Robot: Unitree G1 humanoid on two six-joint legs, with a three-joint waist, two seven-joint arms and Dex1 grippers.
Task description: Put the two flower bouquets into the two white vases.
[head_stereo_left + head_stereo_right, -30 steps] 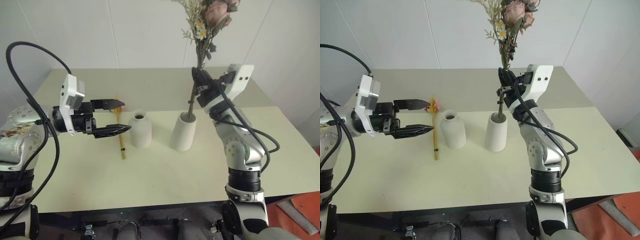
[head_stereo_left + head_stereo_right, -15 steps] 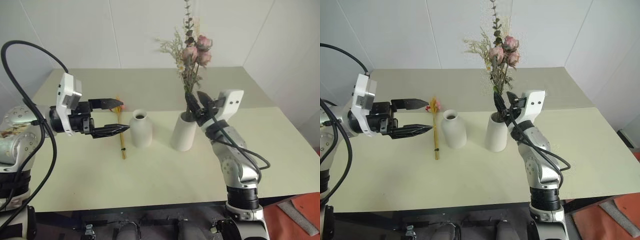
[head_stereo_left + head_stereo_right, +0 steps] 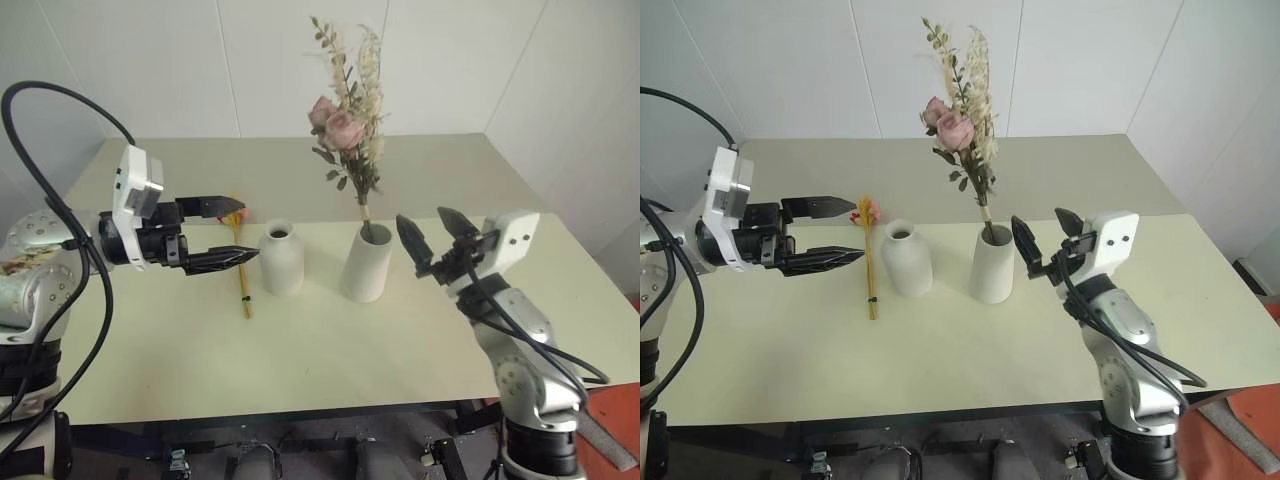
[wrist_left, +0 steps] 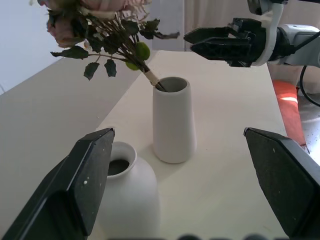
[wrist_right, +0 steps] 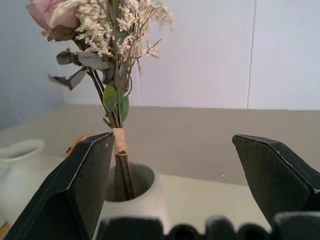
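Matte white cylinder vase [image 3: 366,262] holding rose bouquet [image 3: 345,130], both grippers released, right gripper [image 3: 436,238] beside it.

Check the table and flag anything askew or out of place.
The slim yellow-orange bunch lies flat on the table beside the bottle vase, not in it. The rose bouquet stands in the cylinder vase but leans toward the robot's left. Nothing looks spilled or damaged.
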